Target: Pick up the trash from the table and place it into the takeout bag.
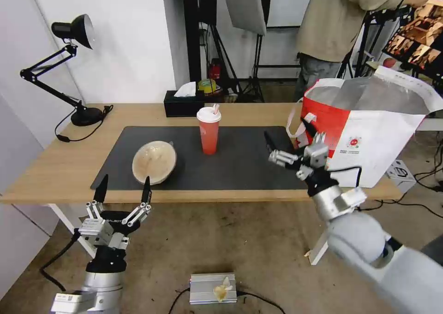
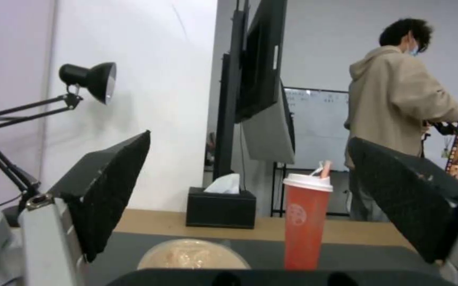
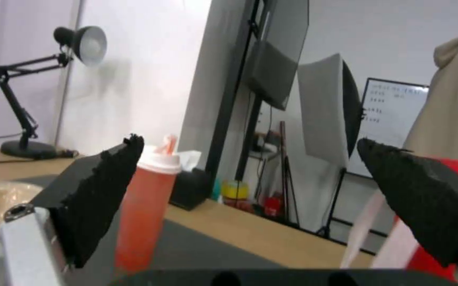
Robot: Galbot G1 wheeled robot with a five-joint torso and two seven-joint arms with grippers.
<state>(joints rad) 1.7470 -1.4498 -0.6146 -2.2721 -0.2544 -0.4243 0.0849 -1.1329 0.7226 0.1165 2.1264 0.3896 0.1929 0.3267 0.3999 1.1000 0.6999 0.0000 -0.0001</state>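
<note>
On the dark mat (image 1: 240,162) of the table (image 1: 60,166) lie a tan shallow bowl (image 1: 154,162), tilted near the front edge, and an upright red drink cup (image 1: 209,130) with a white lid. The takeout bag (image 1: 369,134) stands open at the table's right end, showing its foil lining. My left gripper (image 1: 124,185) is open just in front of the table edge, below the bowl. My right gripper (image 1: 288,133) is open over the mat's right end, beside the bag. The left wrist view shows the bowl (image 2: 192,254) and cup (image 2: 306,222) beyond its open gripper (image 2: 249,139). The right wrist view shows the cup (image 3: 147,206) past its open gripper (image 3: 249,141).
A black tissue box (image 1: 183,103) sits at the table's back edge behind the cup. A black desk lamp (image 1: 69,69) stands at the back left, its cord on the wood. A silver box (image 1: 213,288) and cables lie on the floor. A person stands behind the bag.
</note>
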